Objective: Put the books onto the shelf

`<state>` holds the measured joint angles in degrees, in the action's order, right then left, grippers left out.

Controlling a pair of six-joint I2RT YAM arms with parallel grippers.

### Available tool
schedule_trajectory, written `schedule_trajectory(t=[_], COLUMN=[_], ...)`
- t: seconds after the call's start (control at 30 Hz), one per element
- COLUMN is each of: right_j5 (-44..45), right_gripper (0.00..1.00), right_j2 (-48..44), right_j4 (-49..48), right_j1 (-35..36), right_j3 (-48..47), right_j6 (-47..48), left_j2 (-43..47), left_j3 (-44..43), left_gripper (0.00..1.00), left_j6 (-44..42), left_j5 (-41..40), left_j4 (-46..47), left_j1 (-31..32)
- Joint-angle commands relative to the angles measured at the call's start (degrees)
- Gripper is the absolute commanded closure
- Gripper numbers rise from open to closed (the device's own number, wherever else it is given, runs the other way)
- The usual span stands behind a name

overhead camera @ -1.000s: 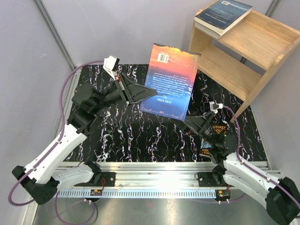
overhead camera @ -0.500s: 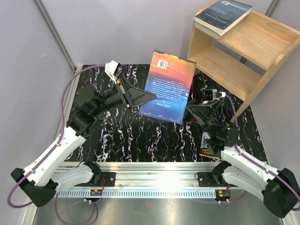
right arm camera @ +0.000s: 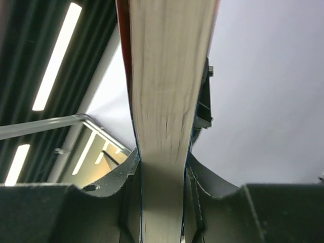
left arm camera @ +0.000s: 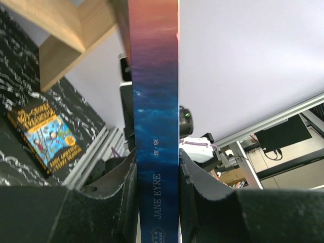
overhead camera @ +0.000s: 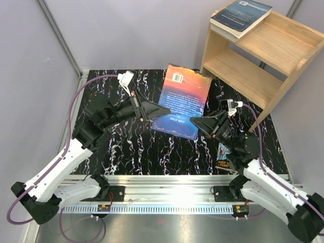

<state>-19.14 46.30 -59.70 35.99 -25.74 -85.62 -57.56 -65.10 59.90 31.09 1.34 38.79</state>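
A blue and orange "Jane Eyre" book (overhead camera: pixel 179 101) hangs tilted above the black marbled table, back cover up. My left gripper (overhead camera: pixel 161 107) is shut on its spine (left arm camera: pixel 154 126) from the left. My right gripper (overhead camera: pixel 195 121) is shut on the page edge (right arm camera: pixel 164 76) at the lower right corner. A dark blue-grey book (overhead camera: pixel 242 15) lies on top of the wooden shelf (overhead camera: pixel 263 55) at the back right. A blue-yellow "Treehouse" book (overhead camera: pixel 223 154) lies flat on the table beside the right arm, also seen in the left wrist view (left arm camera: pixel 45 134).
The shelf's two tiers open towards the table, and its corner (left arm camera: pixel 66 30) shows behind the held book. Grey walls close in the left and back sides. A metal rail (overhead camera: pixel 167 182) runs along the near edge.
The held book has come down and tilted flatter. My right gripper swung up to its lower right corner and closed on the page edge. The left grip is unchanged.
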Motion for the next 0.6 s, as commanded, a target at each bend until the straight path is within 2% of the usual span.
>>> schedule_trajectory(t=[0.0, 0.07, 0.17, 0.2, 0.23, 0.27, 0.3, 0.33, 0.4, 0.43, 0.5, 0.57], right_j5=[-2.31, -1.35, 1.46, 2.77, 6.53, 8.83, 11.38, 16.19, 21.39, 26.82, 31.24, 36.87], right_gripper=[0.91, 1.0, 1.0, 1.0, 1.0, 1.0, 1.0, 1.0, 1.0, 1.0, 1.0, 1.0], right_j2=[-8.92, -11.57, -16.32, -18.51, -19.4, -20.02, -20.72, -20.9, -20.03, -19.5, -16.97, -15.03], right_j4=[8.42, 17.92, 29.17, 33.03, 43.6, 49.36, 54.9, 64.96, 72.67, 79.76, 84.9, 90.01], right_j1=[0.31, 0.31, 0.31, 0.31, 0.31, 0.22, 0.31, 0.31, 0.31, 0.31, 0.14, 0.31], right_j3=[-4.58, -4.76, -5.37, -5.9, -8.25, -9.67, -11.16, -13.79, -16.0, -18.62, -21.27, -25.14], right_j6=[7.65, 10.72, 14.42, 15.56, 16.97, 19.77, 20.93, 21.98, 24.88, 25.68, 28.75, 31.12], left_j2=[1.75, 1.75, 1.31, 1.22, 1.31, 1.22, 1.4, 1.83, 2.62, 3.59, 4.73, 6.32], left_j3=[-1.96, -2.05, -1.61, -1.35, -1.17, -0.91, -0.9, -0.82, -0.21, 0.32, 2.42, 4.18], left_gripper=[1.0, 1.0, 1.0, 0.96, 0.89, 0.73, 0.62, 0.51, 0.32, 0.27, 0.16, 0.12], left_j6=[-6.46, -7.43, -8.74, -9.18, -10.49, -11.46, -12.69, -15.31, -17.79, -19.45, -20.87, -22.01], left_j5=[-4.81, -5.34, -5.95, -6.3, -7.0, -8.92, -10.16, -11.91, -17.89, -19.56, -23.43, -25.45], left_j4=[-0.81, -1.17, -2.75, -3.71, -4.76, -6.08, -9.4, -11.34, -17.48, -18.82, -21.28, -22.26], left_j1=[-1.08, -0.91, -0.99, -0.99, -0.99, -0.99, -0.99, -0.99, -0.91, -0.99, -0.9, -0.91])
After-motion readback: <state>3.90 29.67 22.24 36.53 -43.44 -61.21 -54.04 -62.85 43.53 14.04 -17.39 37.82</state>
